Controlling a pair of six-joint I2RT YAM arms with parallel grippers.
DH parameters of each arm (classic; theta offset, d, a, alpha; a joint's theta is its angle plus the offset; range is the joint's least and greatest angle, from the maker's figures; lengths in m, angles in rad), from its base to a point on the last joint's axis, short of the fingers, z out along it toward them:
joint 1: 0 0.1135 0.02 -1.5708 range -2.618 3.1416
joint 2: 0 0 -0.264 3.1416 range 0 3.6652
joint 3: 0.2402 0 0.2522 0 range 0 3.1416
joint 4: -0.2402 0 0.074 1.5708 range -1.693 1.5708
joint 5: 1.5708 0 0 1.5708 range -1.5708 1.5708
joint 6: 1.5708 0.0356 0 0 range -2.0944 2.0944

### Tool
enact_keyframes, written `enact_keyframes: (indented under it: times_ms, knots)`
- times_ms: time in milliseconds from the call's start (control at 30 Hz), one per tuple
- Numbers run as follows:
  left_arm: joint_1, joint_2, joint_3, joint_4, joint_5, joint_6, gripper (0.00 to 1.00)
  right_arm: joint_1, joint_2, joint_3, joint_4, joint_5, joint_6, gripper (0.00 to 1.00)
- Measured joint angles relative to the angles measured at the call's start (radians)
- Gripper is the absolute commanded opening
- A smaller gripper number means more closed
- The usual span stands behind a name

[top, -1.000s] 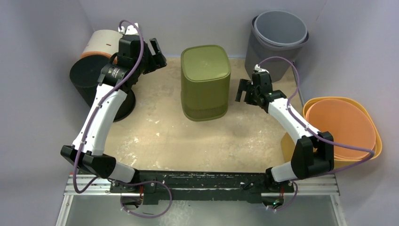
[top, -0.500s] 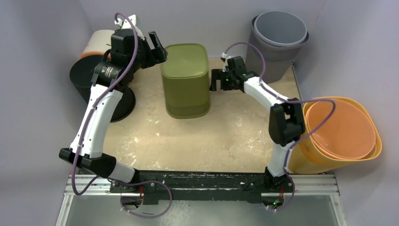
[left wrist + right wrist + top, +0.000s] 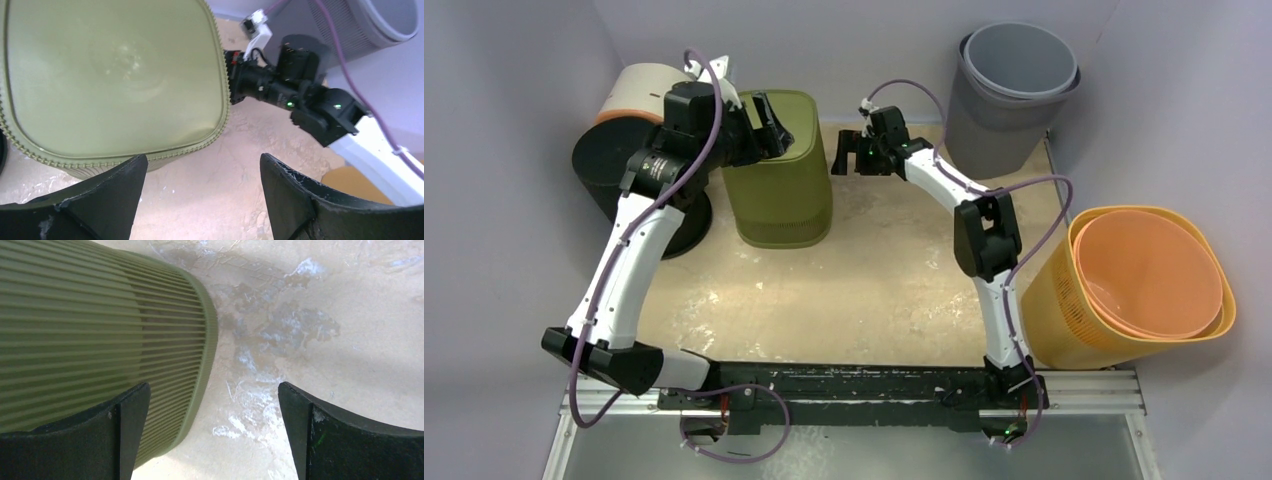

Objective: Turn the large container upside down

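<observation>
The large olive-green container (image 3: 784,185) stands at the far left of the table with its flat base facing up and its rim on the table. My left gripper (image 3: 772,125) is open above the container's near top edge; its wrist view shows the flat base (image 3: 110,75) below the open fingers (image 3: 202,200). My right gripper (image 3: 841,155) is open just right of the container, apart from it. Its wrist view shows the ribbed wall (image 3: 90,330) beside the left finger, with bare table between the fingers (image 3: 212,435).
Stacked grey bins (image 3: 1014,90) stand at the far right corner. Stacked orange baskets (image 3: 1144,280) stand at the right edge. A black cylinder (image 3: 614,170) with a white, orange-banded bin (image 3: 639,90) behind it stands at the far left, close to the green container.
The green container has slid from the table's middle to the far left. The right gripper moved left with it, the right arm stretching out far across the table.
</observation>
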Motion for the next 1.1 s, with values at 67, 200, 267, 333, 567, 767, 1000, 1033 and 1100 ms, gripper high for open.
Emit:
enact_keyframes:
  times_ms: [67, 200, 267, 333, 567, 767, 1000, 1033, 1100]
  knots:
    - [0.0, 0.0, -0.032, 0.0, -0.001, 0.003, 0.8, -0.003, -0.032, -0.034, 0.003, 0.005, 0.003, 1.0]
    - [0.0, 0.001, -0.102, 0.019, -0.035, 0.021, 0.8, -0.005, -0.154, -0.139, -0.007, 0.022, 0.0, 1.0]
    - [0.0, 0.006, -0.136, 0.034, -0.066, 0.028, 0.8, -0.005, -0.24, -0.2, -0.013, 0.027, -0.003, 1.0]
    - [-0.002, 0.015, -0.145, 0.069, -0.094, 0.037, 0.8, -0.005, -0.319, -0.253, -0.017, 0.03, -0.004, 1.0]
    - [-0.006, 0.093, -0.148, 0.197, -0.24, 0.07, 0.8, -0.005, -0.523, -0.369, -0.029, 0.048, -0.011, 1.0]
    - [-0.008, 0.198, -0.123, 0.327, -0.412, 0.131, 0.82, -0.005, -0.568, -0.441, -0.05, 0.05, -0.027, 1.0]
    - [0.011, 0.335, -0.028, 0.387, -0.578, 0.195, 0.82, -0.005, -0.568, -0.471, -0.076, 0.053, -0.049, 1.0]
    - [0.018, 0.353, -0.015, 0.394, -0.595, 0.203, 0.82, -0.005, -0.568, -0.471, -0.078, 0.056, -0.053, 1.0]
    - [0.035, 0.386, 0.01, 0.413, -0.624, 0.22, 0.82, -0.006, -0.568, -0.471, -0.085, 0.076, -0.063, 1.0]
